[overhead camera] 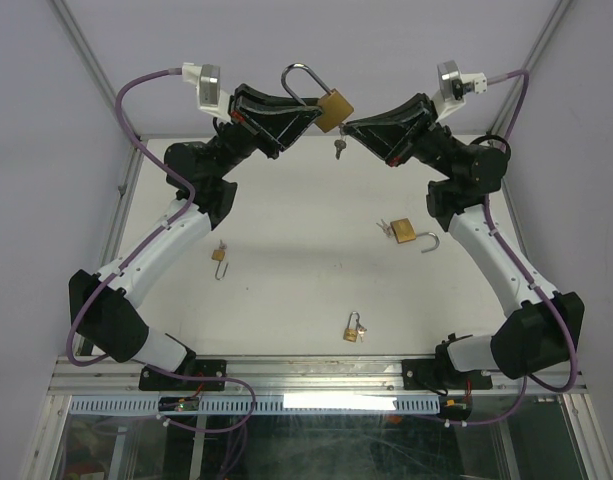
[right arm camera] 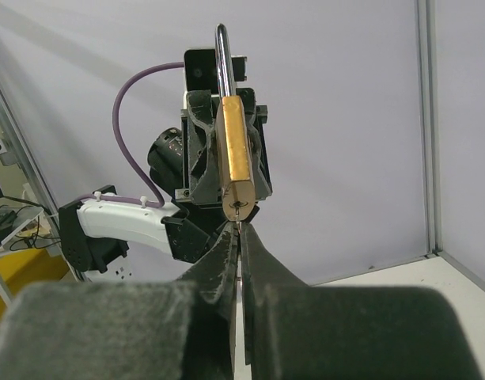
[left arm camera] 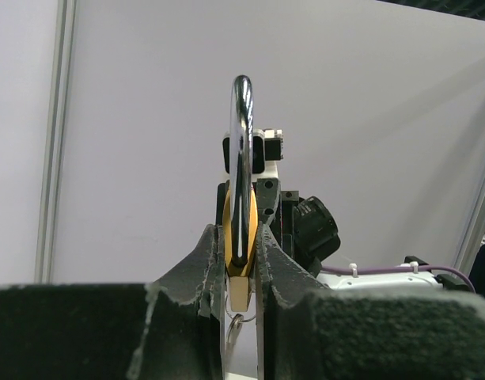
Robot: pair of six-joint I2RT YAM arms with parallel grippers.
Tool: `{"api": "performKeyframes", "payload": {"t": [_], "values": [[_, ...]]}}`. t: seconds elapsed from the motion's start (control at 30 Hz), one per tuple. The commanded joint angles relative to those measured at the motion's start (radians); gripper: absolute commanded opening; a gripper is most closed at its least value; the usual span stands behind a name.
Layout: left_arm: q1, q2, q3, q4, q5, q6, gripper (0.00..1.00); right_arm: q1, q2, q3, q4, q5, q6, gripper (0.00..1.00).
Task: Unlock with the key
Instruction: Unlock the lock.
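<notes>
From above, your left jaws hold the brass padlock up in the air between the two arms, well clear of the bench. Its shackle points up and to the left. Your right jaws meet the lock's lower corner, and a dangling key hangs just beneath. Three more locks lie on the bench: an open padlock near your right arm, a small padlock near your left arm, and a third padlock close to the near edge.

In the left wrist view you see the brass padlock edge-on. Its body is clamped between the two fingers, so the left jaws are parted only by the lock's thickness. The shackle stands upright, and a key ring hangs below the body.

In the right wrist view your right jaws are pinched fully together right at the keyhole end. The thin key is nipped between their tips and runs up into the lock's underside.
</notes>
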Motion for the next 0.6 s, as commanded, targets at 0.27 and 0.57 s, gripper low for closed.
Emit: {"api": "performKeyframes", "payload": {"t": [0.27, 0.57], "values": [[-0.023, -0.027, -0.004, 0.068, -0.006, 0.036, 0.0, 0.045, 0.023, 0.104, 0.024, 0.04, 0.0, 0.0], [-0.044, -0.016, -0.048, 0.023, -0.007, 0.021, 0.0, 0.079, 0.081, 0.165, 0.075, 0.082, -0.001, 0.0]]}}
